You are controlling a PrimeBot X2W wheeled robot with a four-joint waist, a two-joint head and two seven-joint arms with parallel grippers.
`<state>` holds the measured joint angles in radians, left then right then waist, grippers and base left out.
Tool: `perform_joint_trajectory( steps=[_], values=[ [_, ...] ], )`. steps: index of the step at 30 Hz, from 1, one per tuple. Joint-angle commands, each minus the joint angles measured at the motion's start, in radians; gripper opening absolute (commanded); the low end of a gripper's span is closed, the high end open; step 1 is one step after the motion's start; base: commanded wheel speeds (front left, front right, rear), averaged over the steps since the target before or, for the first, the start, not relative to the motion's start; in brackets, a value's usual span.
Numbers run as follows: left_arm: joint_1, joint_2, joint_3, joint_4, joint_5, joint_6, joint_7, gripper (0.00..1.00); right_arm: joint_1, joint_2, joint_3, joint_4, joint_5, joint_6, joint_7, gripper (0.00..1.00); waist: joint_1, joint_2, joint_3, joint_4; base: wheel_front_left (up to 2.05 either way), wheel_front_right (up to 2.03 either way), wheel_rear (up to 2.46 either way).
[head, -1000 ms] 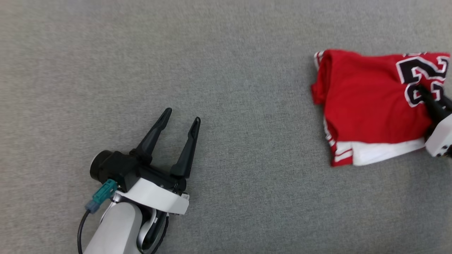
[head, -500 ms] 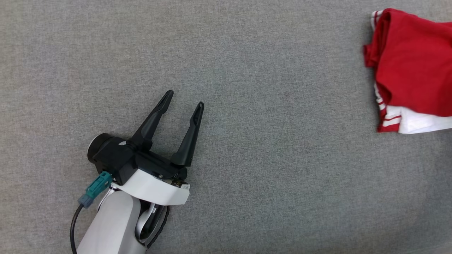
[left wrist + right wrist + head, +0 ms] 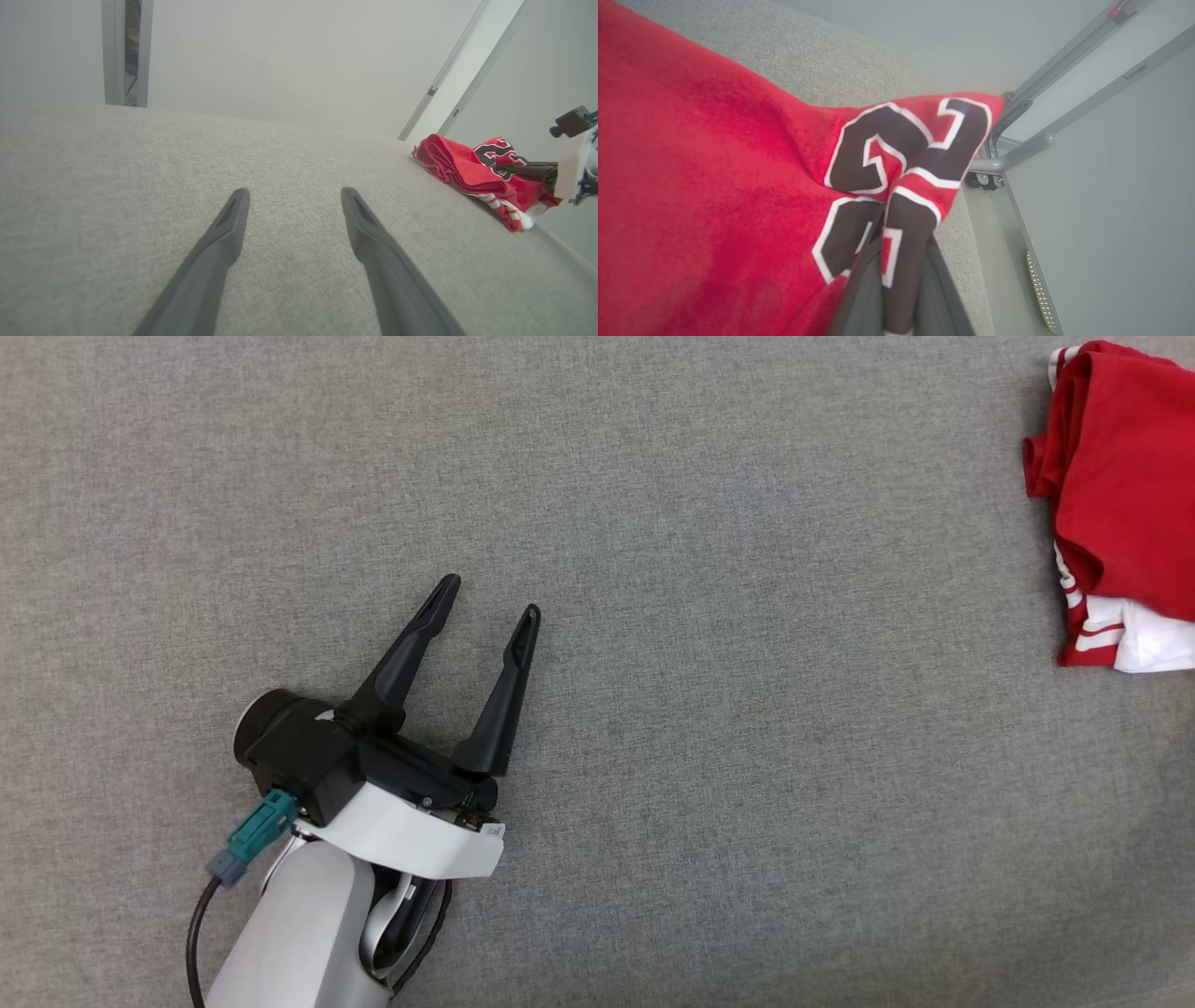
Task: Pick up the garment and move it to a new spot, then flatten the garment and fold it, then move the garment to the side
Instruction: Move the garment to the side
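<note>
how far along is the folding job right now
Done, by the look of it: the garment lies folded into a compact red bundle. In hand: the right gripper is shut on its number print, with the bundle at the right edge of the grey surface; the left gripper is open and empty, well apart. Left: let go once it sits at the side.

garment [image 3: 1134, 476] on table [image 3: 747, 709], far right, at the table's edge
</note>
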<state>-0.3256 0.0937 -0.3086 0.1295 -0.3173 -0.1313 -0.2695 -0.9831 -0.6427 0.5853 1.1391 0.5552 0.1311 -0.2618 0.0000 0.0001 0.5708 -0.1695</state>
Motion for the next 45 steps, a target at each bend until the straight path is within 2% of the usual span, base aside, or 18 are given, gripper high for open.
perform_joint_trajectory(
  steps=[1, 2, 3, 13, 20, 24, 29, 35, 38, 45],
  values=[
    [0.037, 0.025, 0.016, 0.055, -0.011, 0.002, 0.011, 1.0, -0.004, 0.009, -0.013, 0.007, -0.01, -0.001, -0.005, 0.33, 0.0, -0.0001, 0.001, 0.001, 0.0, 0.0, 0.0],
    [0.036, 0.025, 0.015, 0.057, -0.011, 0.002, 0.011, 1.0, 0.0, 0.014, -0.023, 0.011, -0.021, -0.001, -0.005, 0.71, 0.0, -0.0001, 0.001, 0.001, 0.0, 0.0, 0.0],
    [0.035, 0.025, 0.015, 0.058, -0.011, 0.002, 0.011, 1.0, 0.005, 0.022, -0.034, 0.018, -0.024, -0.001, -0.005, 1.0, 0.0, -0.0001, 0.001, 0.002, 0.0, 0.0, 0.0],
    [0.04, 0.022, 0.02, 0.064, -0.013, 0.003, 0.011, 1.0, -0.006, 0.036, -0.106, 0.016, -0.114, -0.001, -0.005, 1.0, 0.0, -0.0001, -0.019, 0.013, 0.0, 0.0, 0.0],
    [0.057, -0.007, 0.028, 0.061, -0.015, 0.002, 0.008, 1.0, -0.061, 0.05, -0.168, -0.036, -0.228, -0.001, -0.005, 1.0, 0.0, -0.0001, -0.084, 0.021, 0.0, 0.0, 0.0],
    [0.069, -0.02, 0.037, 0.059, -0.018, 0.001, 0.007, 1.0, -0.04, 0.095, -0.198, -0.131, -0.234, -0.001, -0.003, 1.0, 0.0, -0.0001, -0.134, 0.026, 0.0, 0.0, 0.0],
    [0.102, -0.029, 0.062, 0.057, -0.012, 0.001, 0.006, 1.0, 0.05, 0.17, -0.207, -0.307, -0.214, -0.001, -0.003, 1.0, 0.0, -0.0001, -0.219, 0.035, 0.0, 0.0, 0.0],
    [0.142, -0.036, 0.103, 0.05, -0.002, 0.001, 0.006, 1.0, 0.235, 0.25, -0.216, -0.548, -0.153, -0.001, -0.003, 1.0, 0.0, -0.0001, -0.322, 0.06, 0.0, 0.0, 0.0],
    [0.162, -0.038, 0.131, 0.044, 0.001, 0.001, 0.006, 1.0, 0.332, 0.302, -0.257, -0.657, -0.141, -0.001, -0.003, 1.0, 0.0, -0.0001, -0.365, 0.073, 0.0, 0.0, 0.0],
    [0.21, -0.041, 0.184, 0.038, -0.006, 0.001, 0.006, 1.0, 0.549, 0.442, -0.313, -0.805, -0.185, -0.001, -0.003, 1.0, 0.0, -0.0001, -0.446, 0.11, 0.0, 0.0, 0.0]
  ],
)
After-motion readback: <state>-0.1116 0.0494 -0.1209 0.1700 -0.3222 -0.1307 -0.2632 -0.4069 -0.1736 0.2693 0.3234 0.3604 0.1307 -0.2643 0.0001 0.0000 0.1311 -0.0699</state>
